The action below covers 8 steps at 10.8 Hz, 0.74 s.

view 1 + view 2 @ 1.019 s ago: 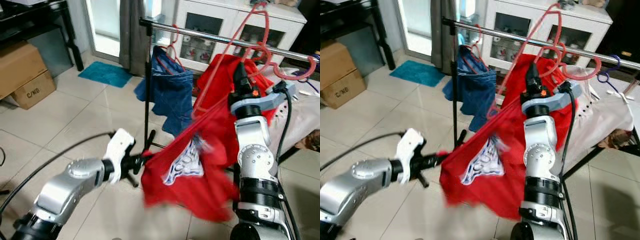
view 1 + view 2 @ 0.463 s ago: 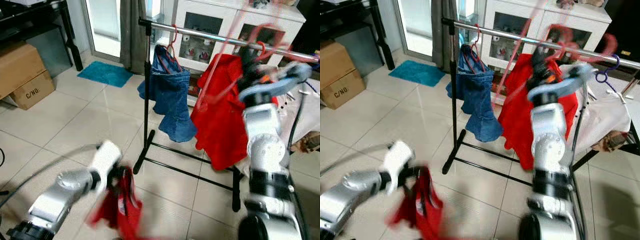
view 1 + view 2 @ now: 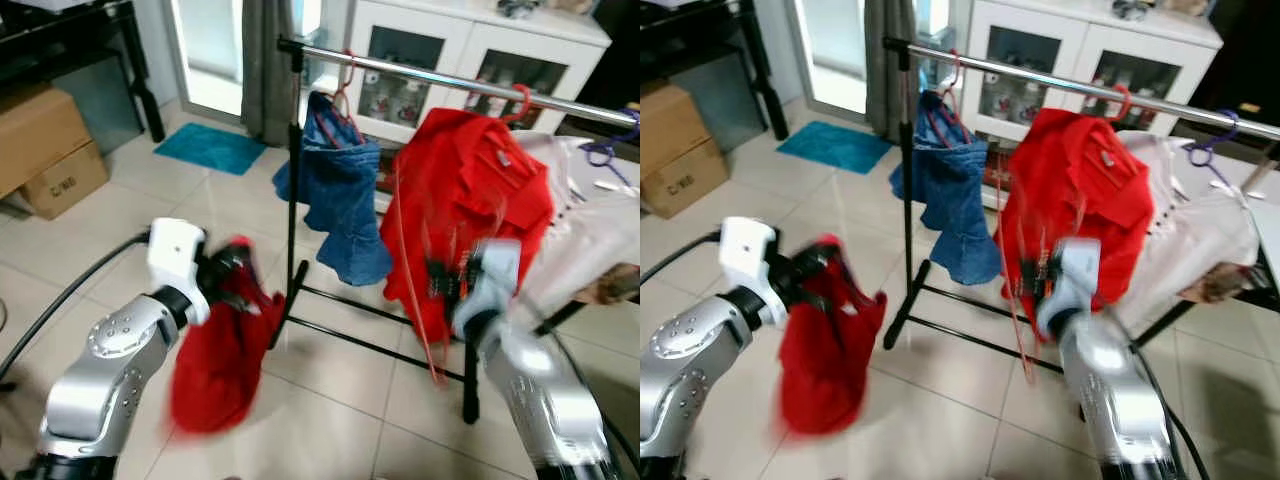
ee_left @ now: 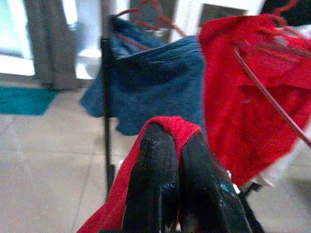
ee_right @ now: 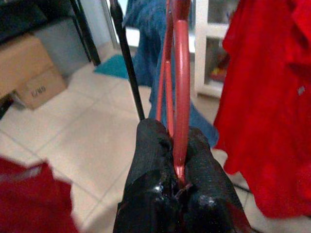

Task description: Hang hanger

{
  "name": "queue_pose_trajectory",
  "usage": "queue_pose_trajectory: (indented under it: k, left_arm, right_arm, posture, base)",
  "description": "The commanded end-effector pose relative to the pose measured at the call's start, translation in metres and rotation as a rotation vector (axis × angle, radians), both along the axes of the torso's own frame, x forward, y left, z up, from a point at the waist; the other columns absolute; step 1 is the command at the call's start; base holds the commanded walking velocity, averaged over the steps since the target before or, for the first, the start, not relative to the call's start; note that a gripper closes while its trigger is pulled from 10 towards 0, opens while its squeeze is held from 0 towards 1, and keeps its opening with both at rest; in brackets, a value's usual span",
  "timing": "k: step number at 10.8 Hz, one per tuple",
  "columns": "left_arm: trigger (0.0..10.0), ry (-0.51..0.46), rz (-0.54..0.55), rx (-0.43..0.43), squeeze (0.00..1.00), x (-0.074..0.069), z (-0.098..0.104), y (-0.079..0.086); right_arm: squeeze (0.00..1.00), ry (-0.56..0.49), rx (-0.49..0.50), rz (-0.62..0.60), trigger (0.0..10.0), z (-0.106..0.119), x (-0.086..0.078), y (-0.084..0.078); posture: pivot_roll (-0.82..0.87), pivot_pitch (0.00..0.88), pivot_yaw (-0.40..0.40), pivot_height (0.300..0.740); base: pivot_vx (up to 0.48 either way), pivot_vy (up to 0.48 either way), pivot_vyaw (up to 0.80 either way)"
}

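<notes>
Right claw [image 5: 176,145] pinched my red hanger [image 5: 177,73], left claw [image 4: 177,160] gripped the shirt [image 3: 215,350] (blurry); hanger could snag the rail [image 3: 440,78].

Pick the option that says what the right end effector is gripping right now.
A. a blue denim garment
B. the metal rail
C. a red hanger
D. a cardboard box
C: in the right wrist view the right end effector is closed on the thin red hanger, with the blue denim garment hanging apart on the rail.
</notes>
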<state>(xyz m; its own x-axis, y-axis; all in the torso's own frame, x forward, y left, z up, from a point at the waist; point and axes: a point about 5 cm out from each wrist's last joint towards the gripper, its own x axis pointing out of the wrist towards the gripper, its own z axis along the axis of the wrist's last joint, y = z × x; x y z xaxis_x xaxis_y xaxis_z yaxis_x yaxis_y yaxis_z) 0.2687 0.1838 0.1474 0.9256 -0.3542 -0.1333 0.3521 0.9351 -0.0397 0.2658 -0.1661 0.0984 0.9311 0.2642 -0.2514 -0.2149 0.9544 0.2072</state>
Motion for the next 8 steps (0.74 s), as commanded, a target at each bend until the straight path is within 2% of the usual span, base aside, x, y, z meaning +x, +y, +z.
queue_pose_trajectory:
  k: [1, 2, 3, 5, 6, 7, 8]
  left_arm:
    - [10.0, -0.006, 0.035, 0.004, 0.00, 0.000, 0.003, 0.002]
    - [10.0, -0.002, 0.032, -0.010, 0.00, -0.002, 0.001, -0.003]
    - [10.0, 0.000, 0.043, -0.031, 0.00, -0.002, 0.000, -0.008]
    - [10.0, 0.066, 0.072, -0.022, 0.00, -0.001, -0.008, -0.010]
    - [10.0, 0.051, 0.074, -0.017, 0.00, -0.001, -0.007, -0.012]
    - [10.0, 0.019, 0.110, -0.007, 0.00, 0.003, -0.003, -0.013]
    - [10.0, -0.004, 0.172, 0.019, 0.00, 0.006, -0.002, -0.012]
  right_arm:
    - [0.00, -0.021, -0.016, 0.030, 10.0, 0.008, 0.000, 0.004]
    - [0.00, -0.012, -0.036, 0.098, 10.0, 0.010, -0.002, 0.015]
    - [0.00, -0.002, -0.108, 0.162, 10.0, 0.008, -0.004, 0.023]
    - [0.00, 0.021, -0.099, 0.161, 10.0, 0.008, -0.006, 0.026]
    - [0.00, 0.032, -0.094, 0.173, 10.0, 0.007, -0.007, 0.027]
    - [0.00, -0.066, -0.101, 0.197, 10.0, 0.015, -0.007, 0.031]
    - [0.00, -0.039, -0.121, 0.124, 10.0, 0.011, -0.004, 0.027]
  posture:
    - [-0.07, 0.000, -0.073, 0.740]
    - [-0.07, 0.000, -0.067, 0.740]
    - [-0.07, 0.000, -0.060, 0.740]
    - [-0.07, 0.000, -0.058, 0.740]
    - [-0.07, 0.000, -0.055, 0.740]
    - [-0.07, 0.000, -0.055, 0.740]
    - [-0.07, 0.000, -0.061, 0.740]
  base:
    - [0.000, 0.000, 0.00]
    - [0.000, 0.000, 0.00]
    - [0.000, 0.000, 0.00]
    - [0.000, 0.000, 0.00]
    - [0.000, 0.000, 0.00]
    - [0.000, 0.000, 0.00]
    - [0.000, 0.000, 0.00]
